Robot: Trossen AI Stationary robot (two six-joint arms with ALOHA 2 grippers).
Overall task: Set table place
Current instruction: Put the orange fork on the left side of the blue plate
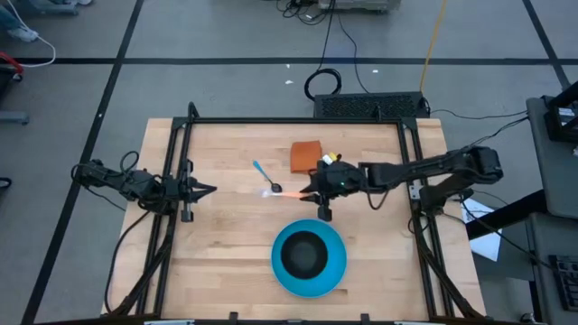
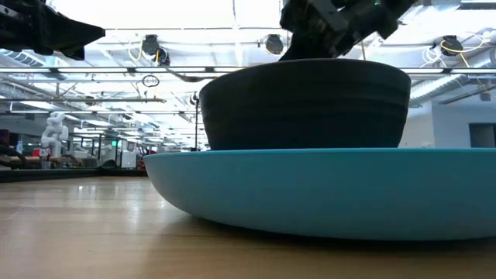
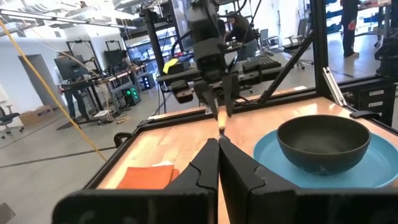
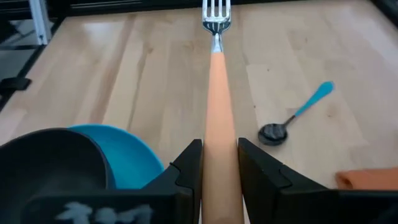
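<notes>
The round blue plate lies near the table's front edge, and the black bowl stands on it. The blue-handled spoon lies flat on the wood at mid-table. My right gripper, just behind the plate, is shut on the orange-handled fork, whose tines point toward the table's left. My left gripper hangs shut and empty over the table's left part, pointing at the fork. My right gripper pinches the fork's orange handle between its two fingers. The fingers slant down from the table's right and lie along the handle, so the fork sticks straight out ahead of them. The fork looks tilted, tines lower than the handle, and lifted clear of the wood.
A folded orange cloth lies behind my right gripper, toward the far edge. The black frame posts stand along the table's left and right sides. Bare wood lies left of the plate.
</notes>
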